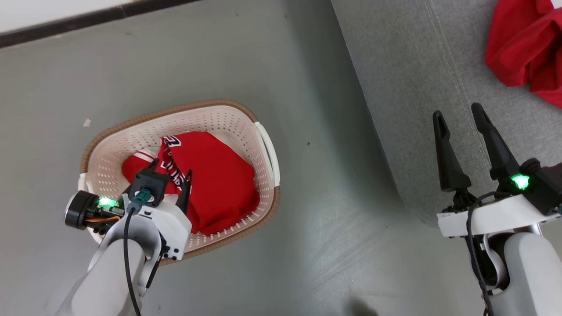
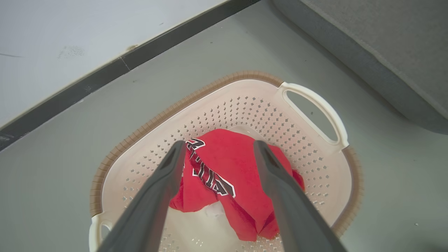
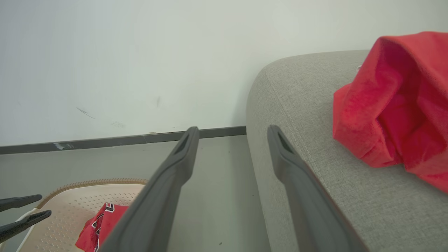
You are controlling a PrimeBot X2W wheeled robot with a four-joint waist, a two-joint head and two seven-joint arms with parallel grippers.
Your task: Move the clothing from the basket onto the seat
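Red fabric, first garment (image 1: 224, 180): crumpled inside the basket (image 1: 175, 110); black-and-white lettering uppermost
Second garment (image 1: 522, 48): heaped on the seat (image 1: 408, 87); delivered
My left gripper (image 2: 219, 145): above the first garment, jaws wide apart, empty; aligned, I judge, to pinch a fold
My right gripper (image 1: 457, 112): jaws apart, empty; at the seat edge, clear of the basket
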